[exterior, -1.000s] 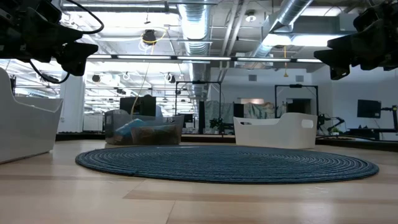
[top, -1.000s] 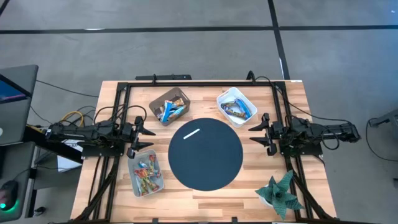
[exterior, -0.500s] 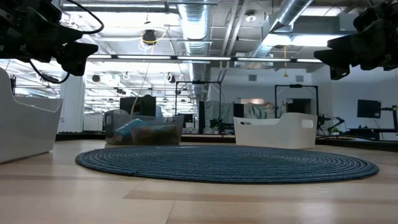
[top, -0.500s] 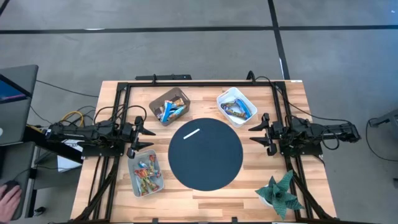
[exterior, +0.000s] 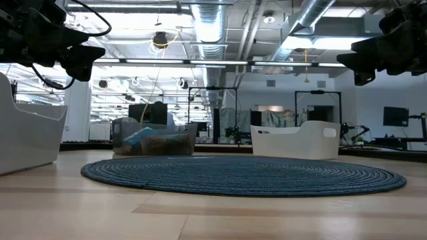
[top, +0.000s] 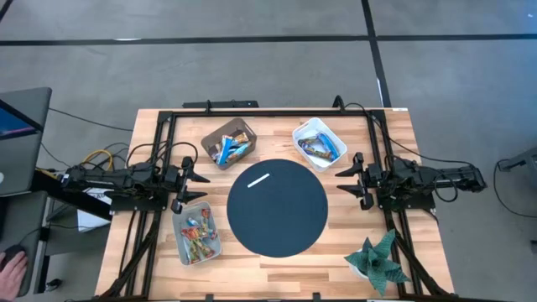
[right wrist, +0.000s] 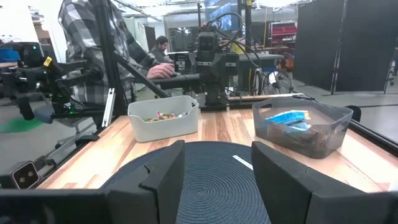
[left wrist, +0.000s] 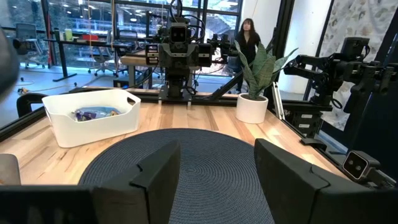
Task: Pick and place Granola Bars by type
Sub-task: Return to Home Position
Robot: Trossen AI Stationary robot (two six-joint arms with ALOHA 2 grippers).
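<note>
Though loose, Granola Bars (top: 198,234) in bins (exterior: 293,141).

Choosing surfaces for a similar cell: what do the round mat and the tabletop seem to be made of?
The round mat looks like coiled fabric cord, matte dark blue: concentric ribbed rings show. The tabletop looks like light wood, probably jointed planks with a smooth, faintly sheened finish: parallel strips and grain show.

Light wooden surface (top: 394,134) carrying round dark blue woven mat (top: 281,222), lying at centre. Dark clear bin (top: 206,143) and white bin (top: 299,134) sitting just beyond mat; grey bin (top: 178,235) resting beside mat's near-left edge; potted plant (top: 377,260) standing at near-right corner.
</note>
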